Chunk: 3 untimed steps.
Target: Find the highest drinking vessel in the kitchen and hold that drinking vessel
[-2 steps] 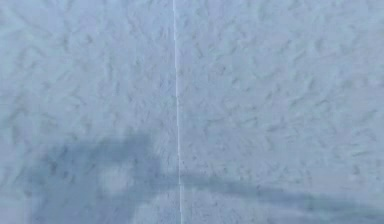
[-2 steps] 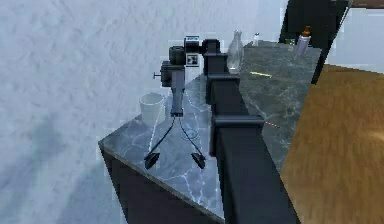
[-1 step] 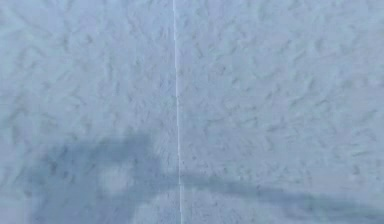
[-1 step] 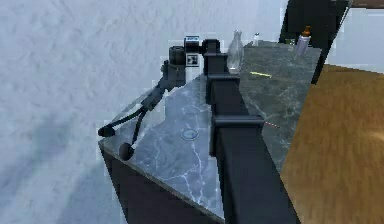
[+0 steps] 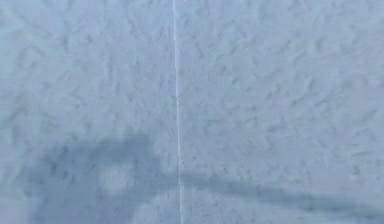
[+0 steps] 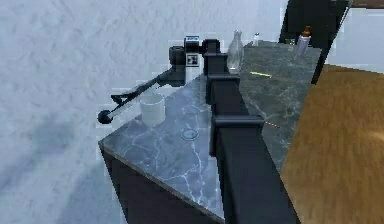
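A small white cup stands on the grey marbled counter top, near its far left corner. My gripper reaches out left from the dark arm, and its thin fingers run just past the cup toward the pale wall. The cup stands on the counter right by the fingers, and the gripper holds nothing. A clear glass bottle stands farther back on the counter.
A pale textured wall with a thin upright seam faces me in the forward view. Small bottles stand at the counter's far end beside a dark tall unit. Wooden floor lies to the counter's right.
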### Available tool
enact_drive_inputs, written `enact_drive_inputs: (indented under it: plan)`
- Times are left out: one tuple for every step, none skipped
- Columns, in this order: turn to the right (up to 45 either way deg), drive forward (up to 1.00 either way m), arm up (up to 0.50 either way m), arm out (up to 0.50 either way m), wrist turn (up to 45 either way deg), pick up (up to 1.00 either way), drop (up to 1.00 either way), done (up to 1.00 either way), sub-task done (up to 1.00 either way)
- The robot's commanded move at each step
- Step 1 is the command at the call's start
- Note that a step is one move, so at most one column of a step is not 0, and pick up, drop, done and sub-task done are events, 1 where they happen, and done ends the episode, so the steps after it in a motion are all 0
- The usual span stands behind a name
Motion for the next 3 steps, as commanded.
enact_drive_inputs:
  plan:
    - [0.0, 0.00, 0.00, 0.00, 45.0, 0.00, 0.00, 0.00, 0.00]
    - [0.0, 0.00, 0.00, 0.00, 6.0, 0.00, 0.00, 0.00, 0.00]
    - [0.0, 0.00, -0.16, 0.00, 0.0, 0.00, 0.00, 0.00, 0.00]
